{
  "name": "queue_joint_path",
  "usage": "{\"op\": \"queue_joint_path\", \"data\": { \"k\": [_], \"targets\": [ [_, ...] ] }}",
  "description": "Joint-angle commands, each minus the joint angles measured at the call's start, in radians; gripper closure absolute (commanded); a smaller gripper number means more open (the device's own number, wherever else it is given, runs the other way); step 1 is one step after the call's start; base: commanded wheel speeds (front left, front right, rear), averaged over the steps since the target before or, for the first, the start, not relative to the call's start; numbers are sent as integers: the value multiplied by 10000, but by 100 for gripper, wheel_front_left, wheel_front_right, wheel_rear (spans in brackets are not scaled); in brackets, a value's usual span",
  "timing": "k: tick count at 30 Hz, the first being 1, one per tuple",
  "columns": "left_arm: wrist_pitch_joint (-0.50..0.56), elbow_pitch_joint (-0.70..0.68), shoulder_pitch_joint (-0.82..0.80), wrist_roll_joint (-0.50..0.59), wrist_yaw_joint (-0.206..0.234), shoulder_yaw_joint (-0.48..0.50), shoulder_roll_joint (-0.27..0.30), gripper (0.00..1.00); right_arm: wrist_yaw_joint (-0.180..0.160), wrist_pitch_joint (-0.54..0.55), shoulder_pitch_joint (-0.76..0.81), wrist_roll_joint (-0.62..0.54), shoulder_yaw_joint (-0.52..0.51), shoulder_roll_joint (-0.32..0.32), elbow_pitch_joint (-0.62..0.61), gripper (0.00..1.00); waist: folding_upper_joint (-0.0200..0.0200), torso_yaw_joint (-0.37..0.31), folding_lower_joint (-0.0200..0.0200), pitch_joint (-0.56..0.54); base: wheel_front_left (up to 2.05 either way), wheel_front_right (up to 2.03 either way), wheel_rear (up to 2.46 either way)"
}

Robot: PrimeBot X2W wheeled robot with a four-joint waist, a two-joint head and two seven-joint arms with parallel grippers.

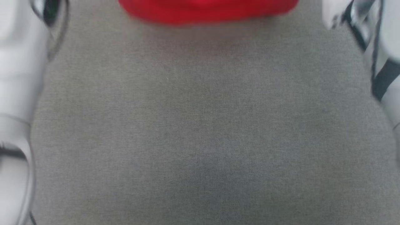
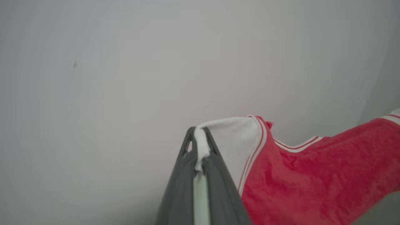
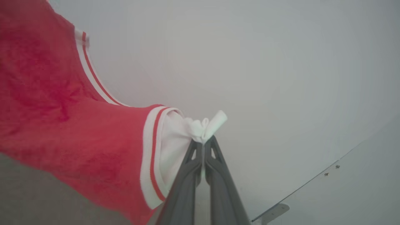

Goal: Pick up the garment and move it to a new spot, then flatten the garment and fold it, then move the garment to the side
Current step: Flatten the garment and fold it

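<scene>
One shirt (image 1: 207, 11), two grippers, two pale arms and one gray cloth surface (image 1: 200, 125), that's the full count afaik. The shirt's red w/ short white sleeves, and each sleeve seam has red-and-white striped trim (image 3: 151, 147); the same stripe runs along the red top edge further in. Fabric looks thin and a bit rumpled. Left gripper (image 2: 200, 134) has its jaws pressed together on a bunched bit of one white sleeve (image 2: 234, 140), w/ a strip of white cloth squeezed down btw the two dark fingers. Right gripper (image 3: 203, 142), same deal: jaws clamped tight on the other sleeve (image 3: 175, 137), a little white knot of fabric poking out past the tips. So the shirt is held up by both sleeves, red body spanning the gap btw the two grippers. Head view is pretty blurry: it gives the shirt's red edge at top centre, over the gray surface, plus the left arm (image 1: 18, 93) and right arm (image 1: 386, 47) down the sides; can't tell from there if the cloth touches the surface. Wrist views give what the head view doesn't, i.e. the sleeves, the trim and the grips themselves, against a plain pale wall (image 2: 125, 62). Right wrist view also has a patch of the gray surface under the shirt at lower left and a small metal bracket (image 3: 272, 214) at bottom right.
</scene>
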Motion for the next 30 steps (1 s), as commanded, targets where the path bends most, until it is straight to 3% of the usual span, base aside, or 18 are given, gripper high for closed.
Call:
{"op": "queue_joint_path", "data": {
  "k": [1, 7, 11, 18, 19, 23, 30],
  "targets": [
    [281, -168, 459, -460, -4, -165, 107, 100, -3, 16, 315, 248, 121, 57, 90, 100, 0, 94, 0, -182, 0, 0, 0],
    [2177, -1383, 2712, -2193, -7, -1324, 893, 100, -3, 650, 1987, 1587, 1179, 253, -209, 100, 0, 142, 0, -695, 0, 0, 0],
    [3104, -2581, 4090, -3271, -8, -1721, 1613, 100, -3, 1503, 3230, 2920, 2362, -136, -1403, 100, 0, 143, 0, -964, 0, 0, 0],
    [4127, -4708, 6445, -4440, 13, -1994, 2859, 100, -3, 2986, 5406, 5339, 4200, -2353, -5035, 100, 0, 70, 0, -1273, 0, 0, 0],
    [4298, -5325, 7090, -4697, 233, -1944, 3203, 100, -3, 3265, 5971, 5797, 4412, -3048, -6040, 100, 0, 45, 0, -1329, 0, 0, 0],
    [4542, -6563, 8391, -4994, 743, -1949, 3927, 100, -3, 3705, 7123, 6405, 4388, -4131, -7628, 100, 0, -29, 0, -1411, 0, 0, 0],
    [5044, -8093, 10393, -5352, 1880, -2129, 5100, 100, -3, 4410, 8893, 6631, 3689, -5109, -9142, 100, 0, -165, 0, -1438, 0, 0, 0]
  ]
}}
